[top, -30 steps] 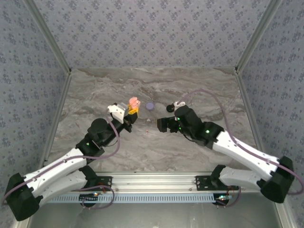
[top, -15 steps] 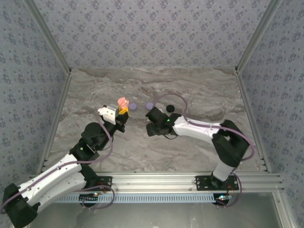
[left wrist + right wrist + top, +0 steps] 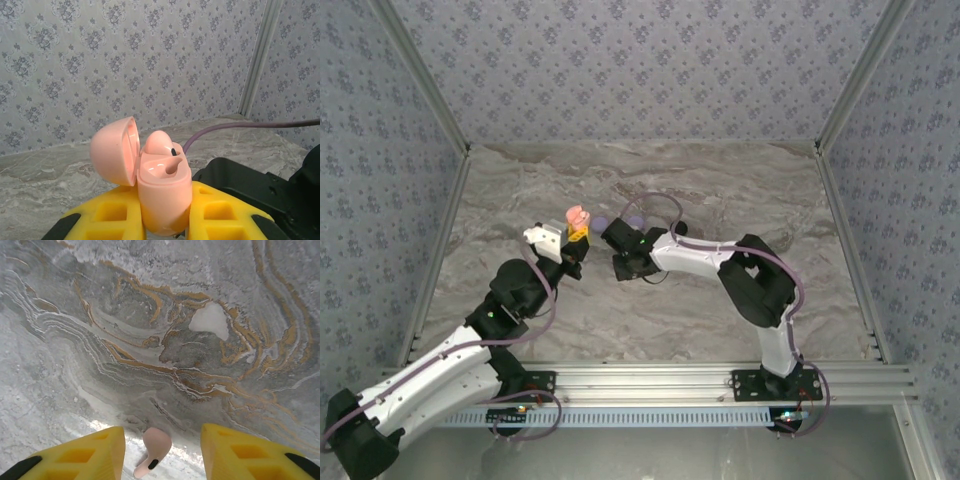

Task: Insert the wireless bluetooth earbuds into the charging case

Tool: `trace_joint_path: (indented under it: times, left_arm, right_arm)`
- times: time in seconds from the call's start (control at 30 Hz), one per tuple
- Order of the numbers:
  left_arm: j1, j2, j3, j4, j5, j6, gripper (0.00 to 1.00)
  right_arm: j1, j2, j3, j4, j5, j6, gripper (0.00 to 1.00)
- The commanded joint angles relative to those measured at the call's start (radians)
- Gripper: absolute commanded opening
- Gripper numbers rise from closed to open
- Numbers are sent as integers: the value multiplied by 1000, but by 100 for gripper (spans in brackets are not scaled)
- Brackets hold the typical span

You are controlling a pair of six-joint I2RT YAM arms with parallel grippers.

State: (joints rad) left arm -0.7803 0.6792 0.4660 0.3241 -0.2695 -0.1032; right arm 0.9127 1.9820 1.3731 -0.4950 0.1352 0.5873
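- Our left gripper (image 3: 164, 216) is clamped on the pink charging case (image 3: 162, 175). One yellow finger (image 3: 112, 215) presses each side of its lower body, and the case is held upright above the marble table (image 3: 720, 190).
- The case's lid (image 3: 114, 151) stands open, swung to the left in the left wrist view.
- One pink earbud (image 3: 159, 142) already sits in the far socket, with a dark mark at its stem. The near socket (image 3: 171, 168) beside it is hollow.
- In the top view we see the case just left of our right arm's wrist, near the middle of the table.
- Our right gripper (image 3: 162, 432) points down at the table. Its jaws are partly open, and the two yellow fingers (image 3: 85, 455) stand on either side of the loose earbud.
- That pinkish earbud (image 3: 156, 444) lies flat on the marble between those fingers. Its rounded head points away from the camera and its stem runs toward the lower left. We see a gap on both sides, so neither finger touches it.
- Behind the grippers we see two lilac discs (image 3: 636, 221) and a black disc (image 3: 678, 229) on the table, apart from each other.
- A black part of the right arm (image 3: 250, 190) shows just to the right of the case in the left wrist view.
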Motion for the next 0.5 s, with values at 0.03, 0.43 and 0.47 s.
trace_joint_path:
  times: [0.03,0.43,0.47]
  left_arm:
    - [9,-23,-6,28,16,-17,0]
    - [14,-22,-7,32,26,-29,0]
    - [14,-23,-7,31,26,-30,0]
  right_arm:
    - [11,42,46,-64,-15,8,42]
    - [22,75,60,-96,-19,-1,32]
    - [22,75,60,-100,-22,-1,32]
